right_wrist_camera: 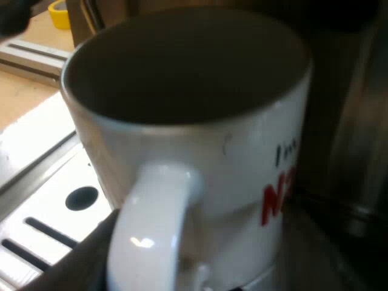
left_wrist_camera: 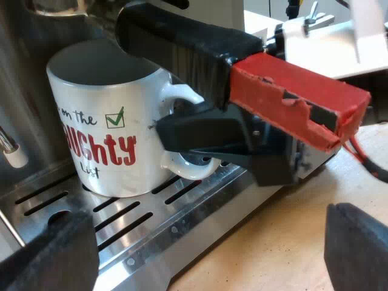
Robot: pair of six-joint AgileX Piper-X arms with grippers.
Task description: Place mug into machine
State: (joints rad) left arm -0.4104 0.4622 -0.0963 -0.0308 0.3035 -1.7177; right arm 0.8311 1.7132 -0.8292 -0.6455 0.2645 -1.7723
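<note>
So, mug (left_wrist_camera: pixel 103 139): white and upright, standing on the drip tray (left_wrist_camera: pixel 182 233) at the front of the espresso machine (left_wrist_camera: pixel 24 66); its inside is dark.
Print on the mug: black words "on the" and "List", large red capitals between them, and a green tick in a small box.
Mug's handle (left_wrist_camera: pixel 189 97): a white loop, turned away from the machine toward the desk; in the right wrist view it faces the camera from very close.
Drip tray: slotted metal, directly under the mug and touching its base; long dark slots run out from beneath the mug, and a round hole (right_wrist_camera: pixel 82 197) lies near the mug's foot.
Espresso machine: a brushed metal wall rises just behind the mug.
Holder: its dark handle (left_wrist_camera: pixel 182 42) reaches out above the mug's rim, on the handle side, and ends in a chipped red end (left_wrist_camera: pixel 297 91) well past the mug.
Right tool (left_wrist_camera: pixel 197 134): at the mug's handle, beneath the holder's dark handle; I cannot tell whether it grips the loop or only sits against it.
Left tool (left_wrist_camera: pixel 206 260): spread wide with nothing between; it hangs apart from the mug, over the drip tray's outer edge and the desk.
Desk (left_wrist_camera: pixel 273 242): pale wood, meeting the drip tray's edge on the mug's handle side.
</note>
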